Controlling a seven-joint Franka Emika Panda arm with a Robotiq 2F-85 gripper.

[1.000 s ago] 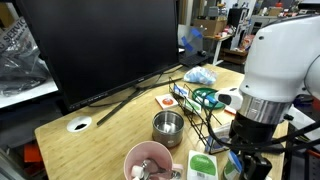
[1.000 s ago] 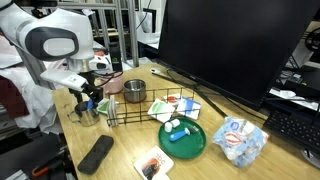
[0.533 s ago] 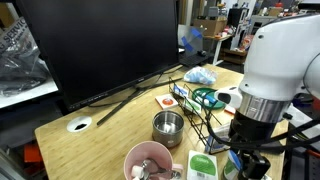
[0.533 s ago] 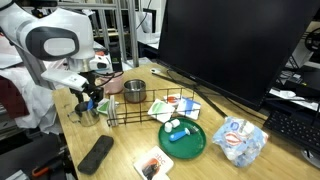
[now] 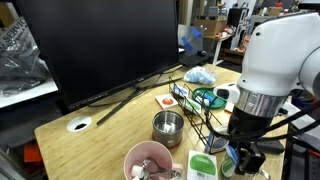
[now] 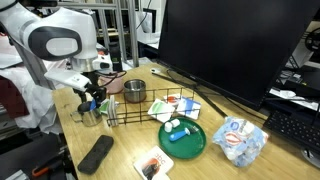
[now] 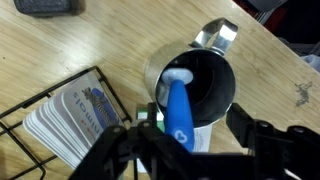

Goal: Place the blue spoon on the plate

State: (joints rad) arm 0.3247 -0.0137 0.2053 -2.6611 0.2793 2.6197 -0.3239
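In the wrist view the blue spoon (image 7: 180, 108) stands tilted in a steel mug with a handle (image 7: 212, 72), its bowl down inside and its handle, marked with a white heart, pointing up. My gripper (image 7: 198, 128) is open right above the mug, and the spoon's handle is between the fingers, close to one of them. In both exterior views the gripper (image 6: 92, 100) (image 5: 240, 158) hangs over that mug (image 6: 90, 116). The teal-green plate (image 6: 186, 143) (image 5: 207, 97) lies beyond the wire rack with a small white-and-blue item on it.
A black wire rack with cards (image 6: 150, 108) stands between mug and plate. A steel cup (image 5: 168, 126), a pink bowl with pale utensils (image 5: 148, 160), a green box (image 5: 202, 166), a black case (image 6: 96, 153), a blue wipes pack (image 6: 240, 140) and a big monitor (image 5: 100, 45) are here.
The arm has shifted slightly over the mug. The spoon still stands in the mug.
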